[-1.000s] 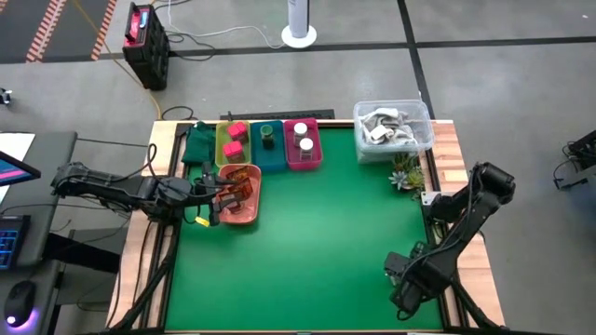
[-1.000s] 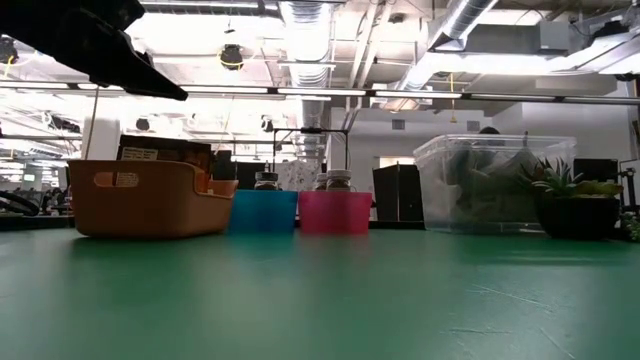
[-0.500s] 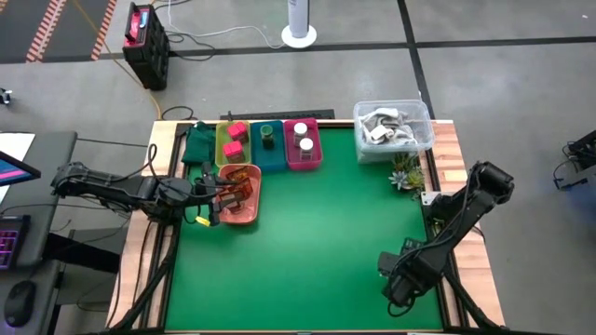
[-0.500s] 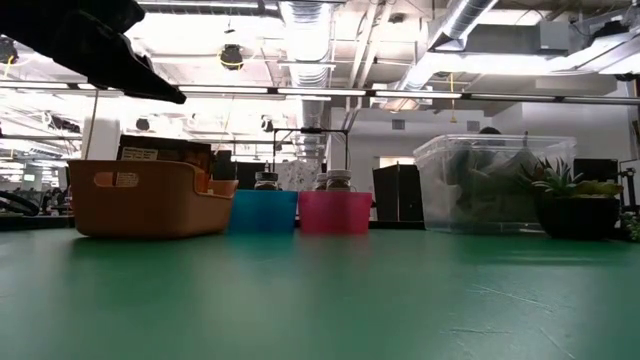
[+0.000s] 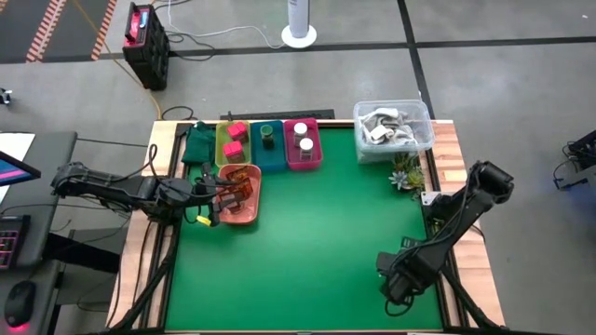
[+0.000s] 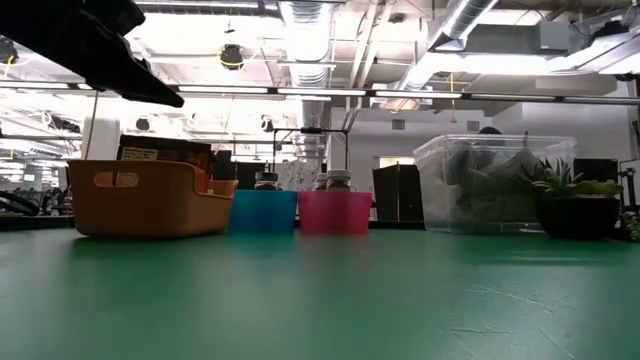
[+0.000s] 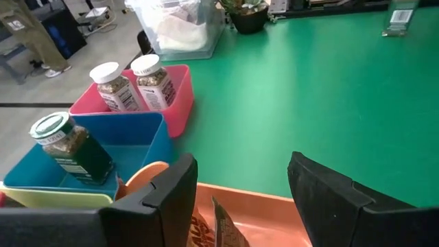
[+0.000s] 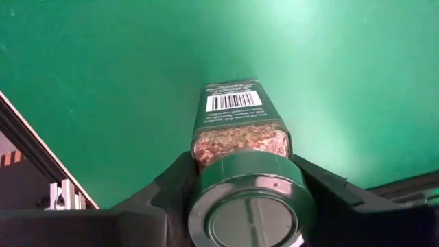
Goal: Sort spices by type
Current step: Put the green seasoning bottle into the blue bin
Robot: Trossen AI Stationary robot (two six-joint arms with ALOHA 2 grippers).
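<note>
Right gripper, fingers clamped on a green-capped spice jar, should carry it upright to the teal tray; left gripper, fingers open, hovers over the salmon tray.

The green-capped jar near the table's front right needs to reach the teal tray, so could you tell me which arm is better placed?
Right. Its tool already grips the green-capped jar, while the left tool hangs open over the salmon tray beside the teal tray.

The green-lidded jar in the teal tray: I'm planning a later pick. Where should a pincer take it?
Likely from above, by the lid of the green-lidded jar: it stands upright, and the teal tray walls its lower body.
</note>
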